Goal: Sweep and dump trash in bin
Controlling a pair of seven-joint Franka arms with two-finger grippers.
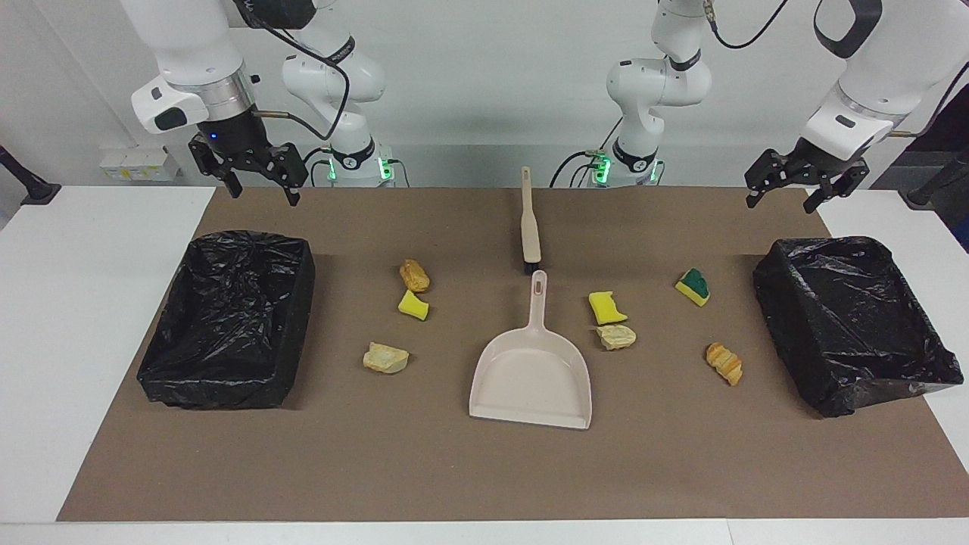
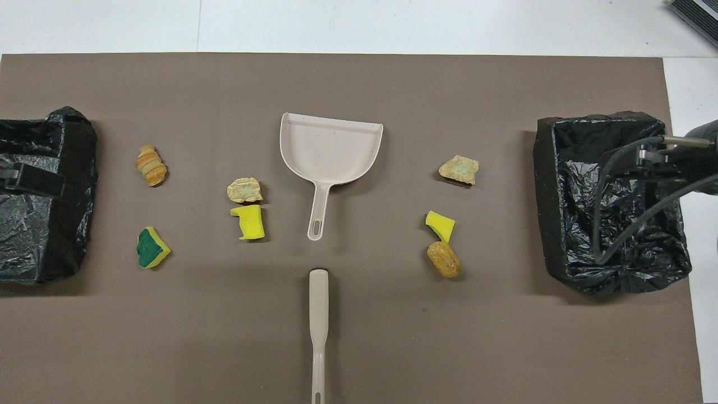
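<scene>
Beige brush (image 1: 530, 221) lies mid-table, handle pointing at the robots, about equally far from the empty open-jawed left gripper (image 1: 787, 188) and right gripper (image 1: 261, 183) hovering at the table's ends, trash (image 1: 612, 337) scattered both sides of the dustpan (image 1: 531, 378).

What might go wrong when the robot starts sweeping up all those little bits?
1. The trash is scattered on both sides of the dustpan; a sponge piece may bounce or roll away from the brush rather than slide in.
2. Nothing holds the dustpan, so a push could shove it along the mat.
3. Both grippers, right and left, hang open and empty, so the brush's thin handle must be grabbed first and might slip.
</scene>
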